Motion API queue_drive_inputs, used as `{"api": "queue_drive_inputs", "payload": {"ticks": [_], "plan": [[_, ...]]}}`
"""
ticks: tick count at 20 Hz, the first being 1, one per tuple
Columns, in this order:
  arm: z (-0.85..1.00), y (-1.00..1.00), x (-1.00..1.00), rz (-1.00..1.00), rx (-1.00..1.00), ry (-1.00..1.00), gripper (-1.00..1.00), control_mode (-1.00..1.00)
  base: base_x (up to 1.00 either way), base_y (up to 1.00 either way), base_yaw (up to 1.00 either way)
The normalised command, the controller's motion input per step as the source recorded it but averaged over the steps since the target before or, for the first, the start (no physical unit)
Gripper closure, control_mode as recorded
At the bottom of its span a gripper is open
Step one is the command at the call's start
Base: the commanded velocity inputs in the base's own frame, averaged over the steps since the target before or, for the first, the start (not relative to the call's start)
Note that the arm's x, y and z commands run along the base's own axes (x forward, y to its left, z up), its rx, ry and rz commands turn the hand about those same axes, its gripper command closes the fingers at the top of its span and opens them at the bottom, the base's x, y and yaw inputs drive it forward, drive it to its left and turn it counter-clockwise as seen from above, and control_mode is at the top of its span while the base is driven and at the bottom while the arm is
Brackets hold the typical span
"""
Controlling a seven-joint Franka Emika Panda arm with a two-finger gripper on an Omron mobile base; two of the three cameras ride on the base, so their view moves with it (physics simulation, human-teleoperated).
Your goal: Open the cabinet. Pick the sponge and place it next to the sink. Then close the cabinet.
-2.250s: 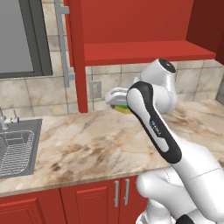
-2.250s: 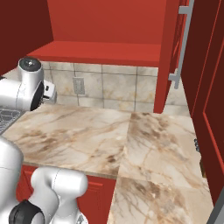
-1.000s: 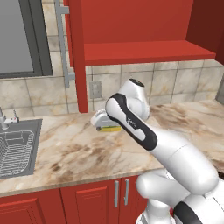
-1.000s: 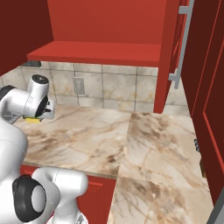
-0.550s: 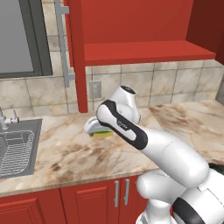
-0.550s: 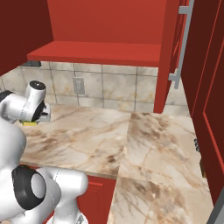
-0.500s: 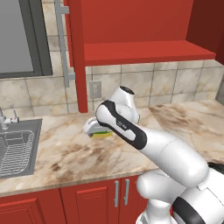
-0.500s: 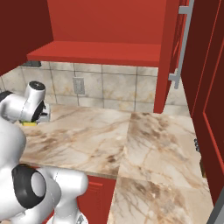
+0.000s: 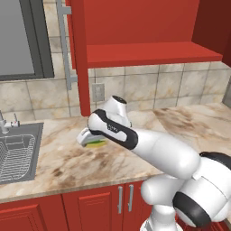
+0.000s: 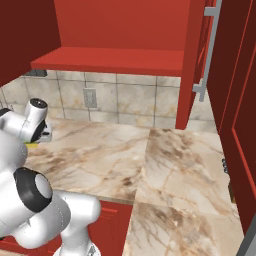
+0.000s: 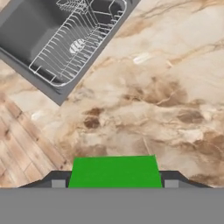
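My gripper [image 11: 114,180] is shut on the sponge [image 11: 114,171], whose green top shows between the two dark fingertips [image 11: 57,180]. In the left base view the sponge [image 9: 94,143] hangs low over the marble counter [image 9: 67,164], right of the sink [image 9: 18,151]; whether it touches the counter I cannot tell. From the hand, the sink [image 11: 26,30] with its wire rack [image 11: 74,41] lies ahead at the upper left. The cabinet [image 9: 149,27] stands open above, its left door [image 9: 76,49] swung out, its shelf bare. From the right base view, the gripper [image 10: 44,134] is at the far left.
A small faucet [image 9: 6,123] stands at the sink's back rim. An outlet [image 9: 98,92] sits on the tiled wall. The cabinet's right door [image 10: 225,100] hangs open over the counter's right end. Low red cabinets [image 9: 99,205] run beneath the counter.
The arm has swung left and down with the sponge in its grip, bringing it lower over the counter and closer to the sink.
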Motion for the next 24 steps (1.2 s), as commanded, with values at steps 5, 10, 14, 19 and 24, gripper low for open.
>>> {"api": "queue_drive_inputs", "payload": {"ticks": [5,10,14,19,24], "plan": [[-0.26,0.36,0.22,0.06,0.00,0.00,1.00,-1.00,0.00,0.00,0.00],[-0.21,0.32,0.22,0.06,0.00,-0.01,1.00,-1.00,0.00,0.00,0.00],[-0.19,0.32,0.22,0.04,0.00,-0.02,1.00,-1.00,0.00,0.00,0.00],[-0.15,0.29,0.24,0.03,0.00,-0.07,1.00,-1.00,0.00,0.00,0.00],[-0.04,0.21,0.14,0.02,0.00,-0.11,1.00,-1.00,0.00,0.00,0.00]]}}
